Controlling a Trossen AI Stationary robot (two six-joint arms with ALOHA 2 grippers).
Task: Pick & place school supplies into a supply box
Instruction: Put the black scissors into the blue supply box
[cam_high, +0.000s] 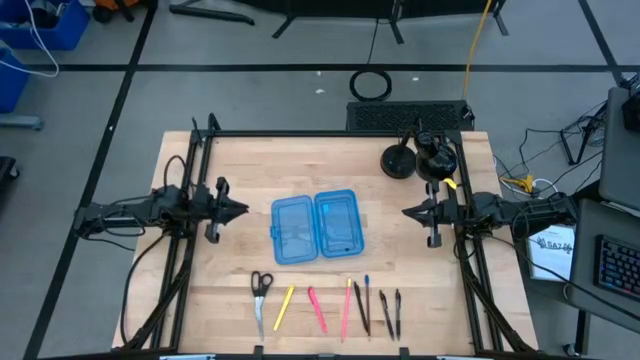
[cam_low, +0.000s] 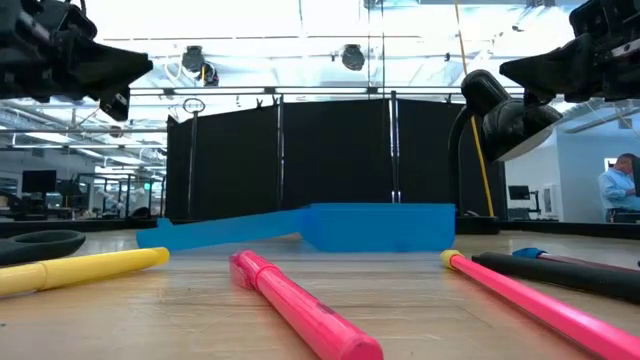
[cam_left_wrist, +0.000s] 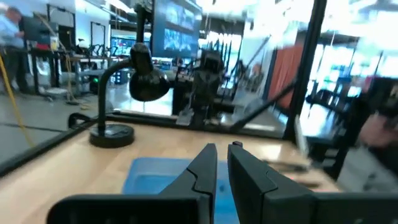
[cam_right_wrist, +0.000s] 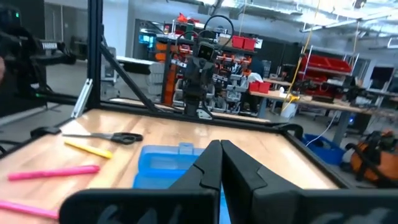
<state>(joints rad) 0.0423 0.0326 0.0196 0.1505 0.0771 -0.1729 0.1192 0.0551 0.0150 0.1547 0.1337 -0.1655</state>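
Supply box (cam_high: 314, 228) open mid-table, left gripper (cam_high: 240, 209) — nearly closed, empty, right gripper (cam_high: 408, 211) — closed, empty

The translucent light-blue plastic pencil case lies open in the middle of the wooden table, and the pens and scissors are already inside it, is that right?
Not quite. The translucent light-blue plastic pencil case does lie open in the middle of the wooden table, but the pens and the black-handled scissors are not inside it. The high view shows them lined up on the table near its front edge, apart from the case.
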